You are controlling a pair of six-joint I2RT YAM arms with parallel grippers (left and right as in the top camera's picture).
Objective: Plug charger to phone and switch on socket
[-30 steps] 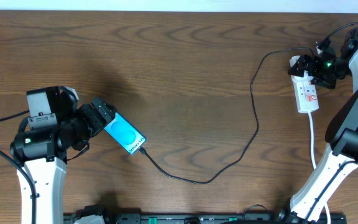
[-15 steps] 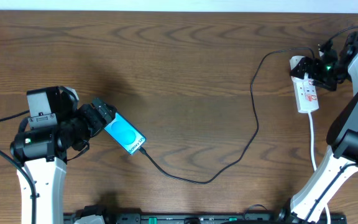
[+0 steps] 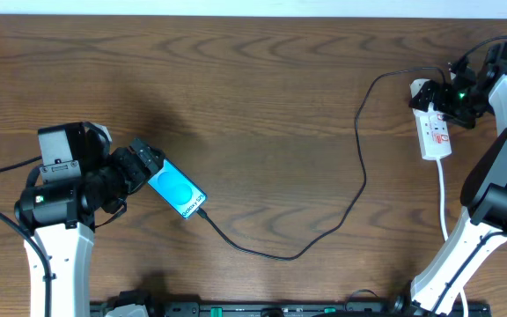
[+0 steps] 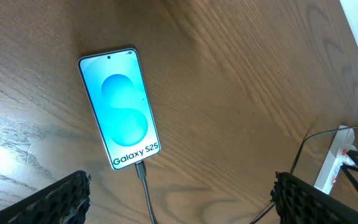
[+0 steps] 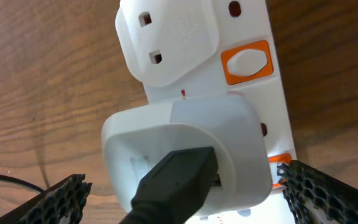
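Observation:
The phone [image 3: 177,190] lies flat with its blue screen lit, and it fills the upper left of the left wrist view [image 4: 123,109]. The charger cable [image 3: 359,167] has its small tip [image 4: 140,168] in the phone's bottom port. From there it loops across the table to a white adapter [image 5: 185,155] seated in the socket strip [image 3: 434,128]. My left gripper [image 3: 148,169] stands open high above the table, holding nothing. My right gripper [image 3: 454,93] hangs open over the strip's far end, with the adapter between its fingers [image 5: 328,193]. One orange switch [image 5: 247,62] shows; another [image 5: 278,163] sits beside that fingertip.
The strip's white cord [image 3: 443,198] runs toward the front edge beside the right arm's base [image 3: 447,273]. The charger cable's loop [image 3: 280,255] lies on the wood between the two arms. A white wall edge [image 3: 253,7] bounds the table at the back.
The right gripper has hardly moved over the strip's end. The left arm, phone and cable have not moved.

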